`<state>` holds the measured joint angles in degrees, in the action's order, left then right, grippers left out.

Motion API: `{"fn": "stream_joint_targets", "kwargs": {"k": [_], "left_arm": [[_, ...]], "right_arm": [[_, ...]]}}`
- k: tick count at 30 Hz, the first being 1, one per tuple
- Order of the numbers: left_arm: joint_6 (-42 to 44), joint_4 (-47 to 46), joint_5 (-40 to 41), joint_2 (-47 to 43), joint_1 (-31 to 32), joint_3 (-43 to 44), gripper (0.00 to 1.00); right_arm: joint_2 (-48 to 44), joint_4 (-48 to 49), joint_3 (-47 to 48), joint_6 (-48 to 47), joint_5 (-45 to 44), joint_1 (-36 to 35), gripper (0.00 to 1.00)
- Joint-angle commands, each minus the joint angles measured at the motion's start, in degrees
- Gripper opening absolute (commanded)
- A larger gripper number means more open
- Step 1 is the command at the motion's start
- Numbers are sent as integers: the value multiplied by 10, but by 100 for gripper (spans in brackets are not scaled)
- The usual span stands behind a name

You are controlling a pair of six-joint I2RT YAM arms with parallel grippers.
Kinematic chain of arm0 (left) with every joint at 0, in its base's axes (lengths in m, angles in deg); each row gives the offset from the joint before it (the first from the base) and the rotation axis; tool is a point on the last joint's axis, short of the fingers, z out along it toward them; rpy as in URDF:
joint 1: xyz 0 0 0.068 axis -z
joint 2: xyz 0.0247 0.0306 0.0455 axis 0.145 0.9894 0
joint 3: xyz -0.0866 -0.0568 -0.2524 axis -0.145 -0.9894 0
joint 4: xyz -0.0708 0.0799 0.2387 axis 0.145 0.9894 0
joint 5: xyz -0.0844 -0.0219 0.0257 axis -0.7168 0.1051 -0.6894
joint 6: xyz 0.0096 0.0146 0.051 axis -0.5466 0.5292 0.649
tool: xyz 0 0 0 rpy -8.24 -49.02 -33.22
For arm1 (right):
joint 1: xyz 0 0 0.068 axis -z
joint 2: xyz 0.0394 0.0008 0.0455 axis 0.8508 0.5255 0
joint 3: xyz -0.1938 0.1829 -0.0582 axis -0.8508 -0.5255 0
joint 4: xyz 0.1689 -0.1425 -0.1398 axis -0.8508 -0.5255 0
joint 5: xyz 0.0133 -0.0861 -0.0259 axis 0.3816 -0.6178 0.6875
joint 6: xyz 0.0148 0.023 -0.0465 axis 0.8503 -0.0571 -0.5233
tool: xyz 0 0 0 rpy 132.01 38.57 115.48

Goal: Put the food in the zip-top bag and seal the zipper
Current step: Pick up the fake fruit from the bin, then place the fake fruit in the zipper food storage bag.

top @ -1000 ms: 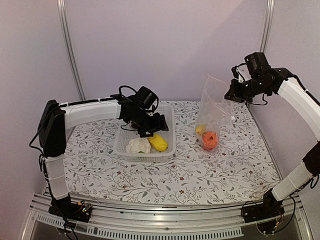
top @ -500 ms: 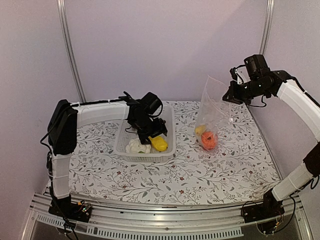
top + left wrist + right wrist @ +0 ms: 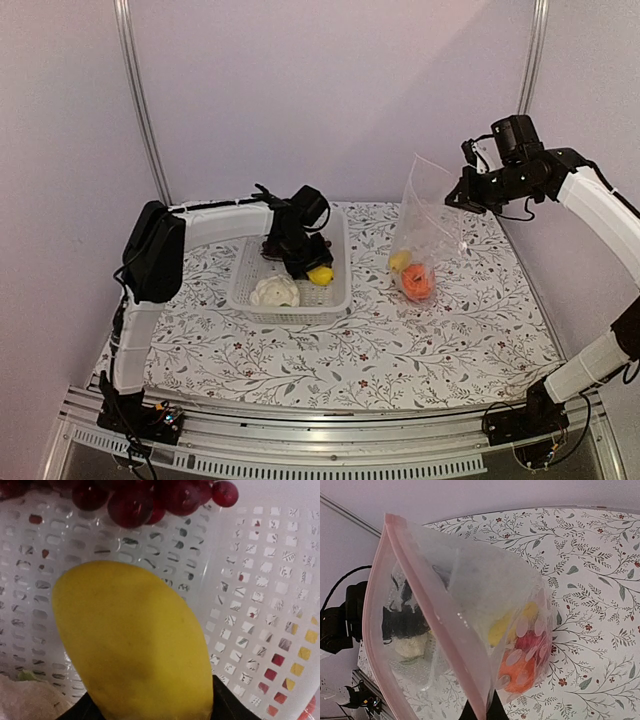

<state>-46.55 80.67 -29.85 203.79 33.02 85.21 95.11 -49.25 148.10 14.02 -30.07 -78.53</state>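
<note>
Gripped yellow piece (image 3: pixel 135 645) hides part of the left wrist camera's view.

A robotics lab booth — plain pale walls (image 3: pixel 330 90), aluminium frame rails (image 3: pixel 300 440). The table (image 3: pixel 400 350) inside is floral-patterned.

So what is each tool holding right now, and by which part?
Left tool grips a yellow piece by one end; right tool pinches the zip-top bag at its pink zipper strip.
</note>
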Motion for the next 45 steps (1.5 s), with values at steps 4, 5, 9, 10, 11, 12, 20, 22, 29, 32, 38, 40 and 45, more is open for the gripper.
{"fn": "stream_joint_targets", "kwargs": {"k": [4, 5, 9, 10, 11, 12, 20, 22, 29, 32, 38, 40, 45], "left_arm": [[117, -17, 110, -97, -6, 24, 48], [139, -38, 117, -119, -5, 13, 48], [244, -173, 111, -213, 4, -45, 48], [271, -208, 103, -232, 7, -57, 48], [298, -241, 96, -249, 13, -66, 48], [325, -272, 85, -261, 20, -70, 48], [468, -451, 22, -295, 84, -61, 47], [484, -476, 16, -290, 100, -60, 47], [512, -467, 6, -245, 134, -36, 46], [532, -458, 17, -234, 146, -39, 48], [533, -426, 79, -203, 154, -27, 64], [537, -404, 114, -194, 157, -20, 76], [548, -401, 169, -192, 162, -9, 94]], "right_arm": [[-32, 12, -35, 15, 4, -4, 0], [-32, 10, -35, 15, 3, -6, 0], [-27, 2, -26, 14, 3, -16, 0], [-24, -1, -21, 14, 5, -21, 0], [-20, -3, -15, 13, 4, -27, 0], [-18, -7, -8, 13, 3, -33, 0], [29, -39, 67, 19, 0, -83, 0], [35, -30, 69, 25, 7, -91, 0], [48, -15, 75, 44, 31, -95, 0], [47, -14, 79, 48, 35, -94, 0], [41, -16, 78, 59, 52, -95, 0], [38, -16, 78, 63, 55, -95, 0], [39, -21, 83, 63, 61, -94, 0]]}}
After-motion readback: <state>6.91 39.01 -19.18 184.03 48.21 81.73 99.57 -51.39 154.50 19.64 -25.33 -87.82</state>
